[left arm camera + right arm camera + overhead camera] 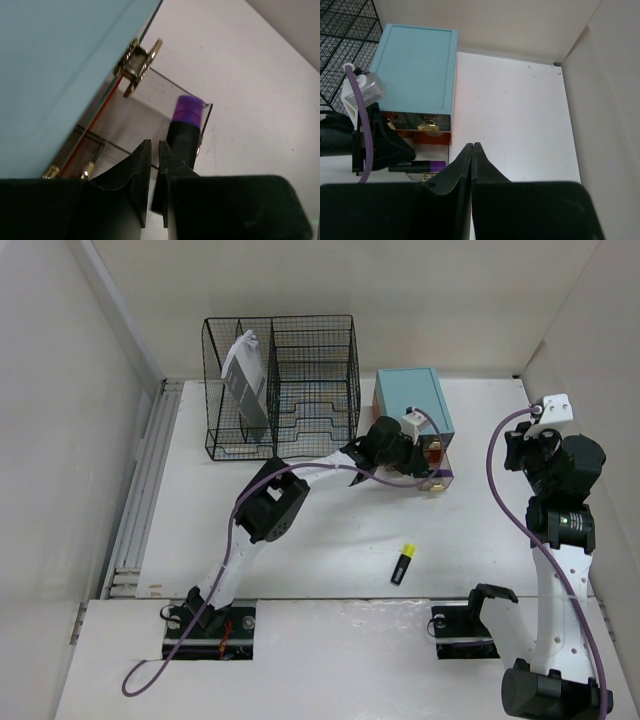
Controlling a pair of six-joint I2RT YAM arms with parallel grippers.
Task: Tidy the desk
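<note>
The white desk [330, 530] holds a teal drawer box [412, 398] at the back, with its lower drawer [441, 481] pulled open. A black marker with a purple cap [189, 110] lies across the top of that drawer; it also shows in the right wrist view [427, 165]. My left gripper [420, 465] hovers over the open drawer, its fingers [154, 142] almost together and empty, the marker just beside the right finger. My right gripper [516, 448] is shut and empty [472, 145], raised to the right of the box. A black marker with a yellow cap [402, 564] lies on the desk in front.
A black wire-mesh rack [283, 385] stands at the back left with a grey-white packet [245, 380] in its left slot. A grey rail [150, 480] runs along the left edge. Two cut-outs [208, 630] [463, 630] hold the arm bases. Walls close in at the left, back and right.
</note>
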